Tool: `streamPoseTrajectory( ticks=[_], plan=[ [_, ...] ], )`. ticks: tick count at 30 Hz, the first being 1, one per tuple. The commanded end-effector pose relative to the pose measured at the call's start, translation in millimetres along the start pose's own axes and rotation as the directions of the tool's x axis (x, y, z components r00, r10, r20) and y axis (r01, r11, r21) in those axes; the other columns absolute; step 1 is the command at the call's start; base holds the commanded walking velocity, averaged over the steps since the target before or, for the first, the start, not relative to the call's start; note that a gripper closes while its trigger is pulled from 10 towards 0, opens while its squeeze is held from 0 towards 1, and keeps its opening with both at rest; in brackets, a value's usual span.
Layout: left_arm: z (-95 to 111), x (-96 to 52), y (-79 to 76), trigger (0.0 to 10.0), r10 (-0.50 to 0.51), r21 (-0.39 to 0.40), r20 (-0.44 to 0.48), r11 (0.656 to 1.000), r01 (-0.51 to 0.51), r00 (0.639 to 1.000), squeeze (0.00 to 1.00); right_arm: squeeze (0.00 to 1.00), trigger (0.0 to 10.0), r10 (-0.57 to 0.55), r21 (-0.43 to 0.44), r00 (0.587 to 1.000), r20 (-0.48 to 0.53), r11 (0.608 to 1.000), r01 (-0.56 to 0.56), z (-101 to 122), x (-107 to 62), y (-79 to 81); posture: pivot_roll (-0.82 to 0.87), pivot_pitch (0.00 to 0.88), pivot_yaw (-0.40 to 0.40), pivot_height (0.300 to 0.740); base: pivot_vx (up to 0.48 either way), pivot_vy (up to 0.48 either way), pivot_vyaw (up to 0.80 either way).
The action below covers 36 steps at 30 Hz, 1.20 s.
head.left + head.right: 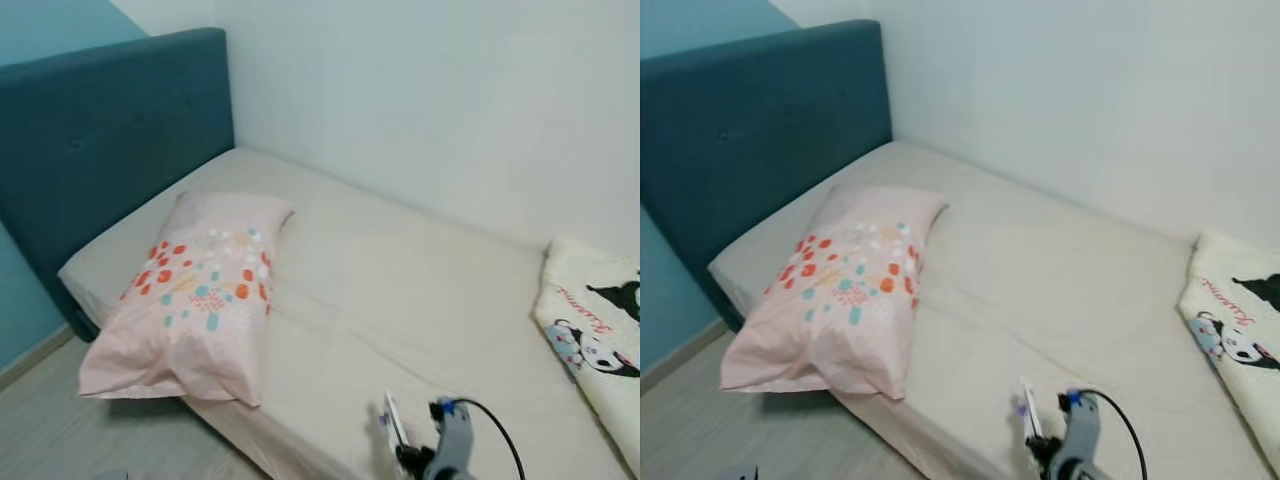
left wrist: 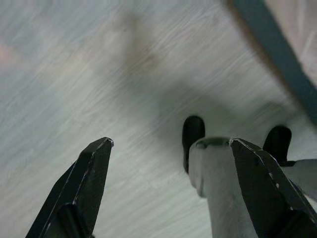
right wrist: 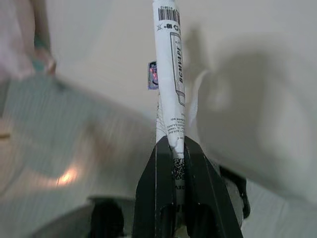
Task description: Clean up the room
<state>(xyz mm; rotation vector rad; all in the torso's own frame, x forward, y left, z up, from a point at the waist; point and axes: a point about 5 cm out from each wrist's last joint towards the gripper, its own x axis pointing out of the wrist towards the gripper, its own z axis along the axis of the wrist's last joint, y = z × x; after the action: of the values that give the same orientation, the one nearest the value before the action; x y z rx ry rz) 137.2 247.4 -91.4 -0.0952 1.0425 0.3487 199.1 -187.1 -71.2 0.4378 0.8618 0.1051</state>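
Note:
My right gripper (image 3: 173, 141) is shut on a thin white packet (image 3: 168, 59) printed with a barcode and black lettering. The packet stands up out of the fingers. In the eye views the right gripper (image 1: 402, 452) holds the packet (image 1: 392, 418) above the near edge of the beige mattress (image 1: 400, 270). A pink pillow (image 1: 200, 290) with red and teal spots lies near the headboard, its corner hanging over the mattress edge. My left gripper (image 2: 171, 144) hangs open over the pale wood floor (image 2: 74, 74).
A teal padded headboard (image 1: 100, 130) stands at the left and a white wall (image 1: 450, 100) runs behind the bed. A cream blanket (image 1: 595, 340) with cartoon prints lies at the right end. Pale floor (image 1: 60, 430) shows at the lower left.

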Motion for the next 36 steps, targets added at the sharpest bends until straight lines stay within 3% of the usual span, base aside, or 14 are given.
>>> streamPoseTrajectory(
  ticks=[1,17,20,21,23,31,36],
  plan=[
    [-5,-0.6,1.4,10.0,0.0,0.018,-0.019,1.0,0.0,1.0,0.0,0.0,10.0,0.021,-0.027,0.999,-0.039,0.999,-0.022,-7,0.9,4.0,-0.02,0.0,-0.066,0.74,0.0,0.0,0.8],
    [7,1.5,-22.6,10.0,-0.085,0.18,0.009,0.98,0.082,0.996,0.0,0.0,10.0,0.016,-0.07,0.998,-0.061,0.997,-0.02,-10,2.9,8.2,-0.04,0.0,-0.053,0.74,0.0,0.0,0.79],
    [-2,0.2,-29.2,10.0,-0.094,0.345,-0.015,0.934,0.094,0.995,0.0,0.0,10.0,0.007,-0.082,0.997,-0.08,0.997,-0.013,-16,0.0,4.2,-0.04,0.0,-0.051,0.74,0.0,0.0,0.79],
    [-2,0.2,-29.2,10.0,-0.094,0.345,-0.015,0.934,0.094,0.995,0.0,0.0,10.0,0.007,-0.082,0.997,-0.08,0.997,-0.013,-16,0.0,4.2,-0.04,0.0,-0.051,0.74,0.0,0.0,0.79],
    [-7,-0.6,-31.9,10.0,-0.106,0.442,-0.023,0.891,0.106,0.994,0.0,0.0,10.0,-0.005,-0.08,0.996,-0.09,0.997,-0.002,-20,-2.0,1.1,-0.04,0.0,-0.053,0.74,0.0,0.0,0.79],
    [-12,-1.2,-35.6,10.0,-0.083,0.452,-0.036,0.888,0.09,0.996,0.0,0.0,10.0,-0.027,-0.085,0.993,-0.116,0.996,0.017,-30,-5.8,-3.6,-0.04,0.0,-0.053,0.74,0.0,0.0,0.79],
    [-9,-1.1,-47.9,10.0,-0.113,0.417,-0.046,0.901,0.122,0.993,0.0,0.0,10.0,-0.033,-0.088,0.992,-0.12,0.996,0.022,-32,-6.2,-3.8,-0.04,0.0,-0.053,0.74,0.0,0.0,0.79]
  ],
)
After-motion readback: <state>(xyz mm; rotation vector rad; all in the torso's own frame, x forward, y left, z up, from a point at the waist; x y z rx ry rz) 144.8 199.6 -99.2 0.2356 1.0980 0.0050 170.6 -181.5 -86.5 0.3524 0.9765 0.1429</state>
